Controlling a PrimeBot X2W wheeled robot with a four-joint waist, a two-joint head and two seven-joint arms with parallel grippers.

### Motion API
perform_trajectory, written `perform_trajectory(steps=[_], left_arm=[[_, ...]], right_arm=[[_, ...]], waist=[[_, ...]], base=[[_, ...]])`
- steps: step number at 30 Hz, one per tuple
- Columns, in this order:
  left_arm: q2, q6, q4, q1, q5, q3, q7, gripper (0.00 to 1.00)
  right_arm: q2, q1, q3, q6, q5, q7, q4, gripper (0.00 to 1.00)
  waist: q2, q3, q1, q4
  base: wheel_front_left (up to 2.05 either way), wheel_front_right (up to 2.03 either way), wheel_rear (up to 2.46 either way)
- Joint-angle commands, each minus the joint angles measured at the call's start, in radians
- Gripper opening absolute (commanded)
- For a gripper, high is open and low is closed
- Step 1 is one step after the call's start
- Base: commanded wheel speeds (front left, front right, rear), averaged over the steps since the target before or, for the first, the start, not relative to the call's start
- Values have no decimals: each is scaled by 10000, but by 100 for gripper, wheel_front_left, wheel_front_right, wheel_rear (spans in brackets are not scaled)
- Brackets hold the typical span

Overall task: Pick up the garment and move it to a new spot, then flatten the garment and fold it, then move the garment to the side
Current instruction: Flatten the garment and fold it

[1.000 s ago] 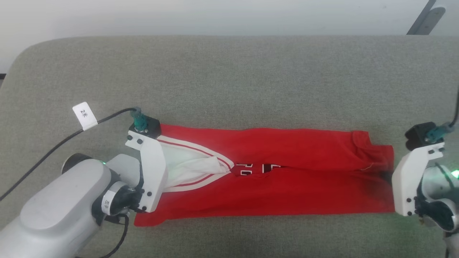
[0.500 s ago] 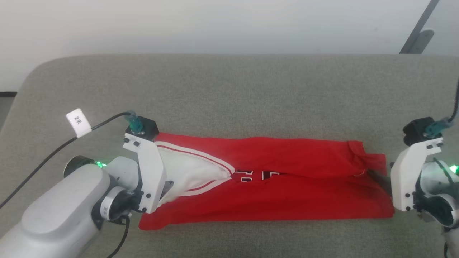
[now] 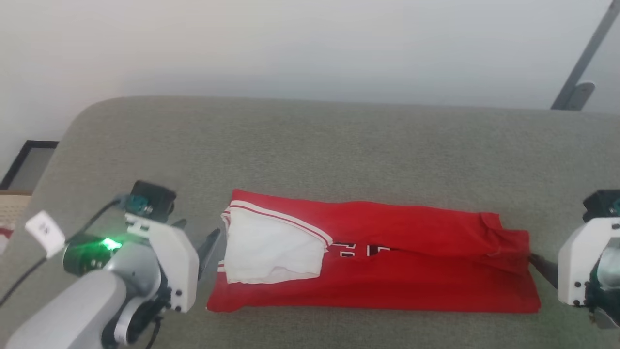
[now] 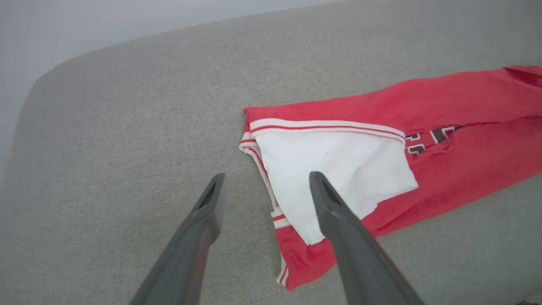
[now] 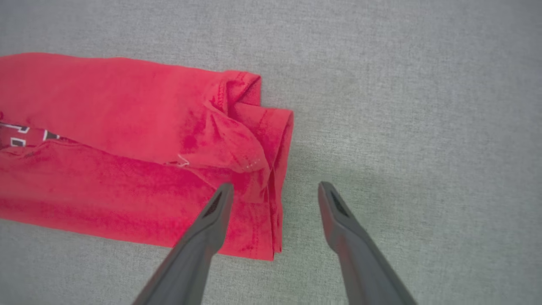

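The garment (image 3: 387, 286), a red jersey with a white sleeve (image 3: 271, 252) lying over its left end, rests folded into a long band on the grey cushioned surface (image 3: 339, 145). Part of the black lettering peeks out at the fold. My left gripper (image 3: 198, 236) stands open just off the garment's left end. In the left wrist view its fingers (image 4: 211, 212) spread above the sleeve (image 4: 338, 165) edge, holding nothing. My right gripper (image 3: 543, 266) is open at the garment's right end. In the right wrist view, one finger (image 5: 211, 220) hovers over the red hem (image 5: 254, 169), the other over bare cushion.
The cushion's rounded left corner (image 3: 82, 126) and far edge meet a pale wall. A dark slanted pole (image 3: 581, 63) stands at the upper right. A dark frame (image 3: 22, 162) sits on the floor at far left. A black cable with a white tag (image 3: 45, 232) trails from my left wrist.
Both grippers opened, let go of the garment's ends and drew back outward. The white sleeve dropped flat onto the red fabric. The head camera tilted up, shifting the whole picture.
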Motion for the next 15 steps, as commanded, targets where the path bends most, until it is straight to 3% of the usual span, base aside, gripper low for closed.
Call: perform_trajectory(steps=[1,15], left_arm=[[8,89,-37,292,43,124,-356,100],[229,512,-46,1933,46,1080,-3280,100]], right_arm=[[109,127,-93,-16,-60,-3,146,100],[237,-247,-228,-16,-219,-797,2261,100]], waist=[[-1,-105,0,154],[-1,-220,0,899]], base=[[0,0,0],[0,0,0]])
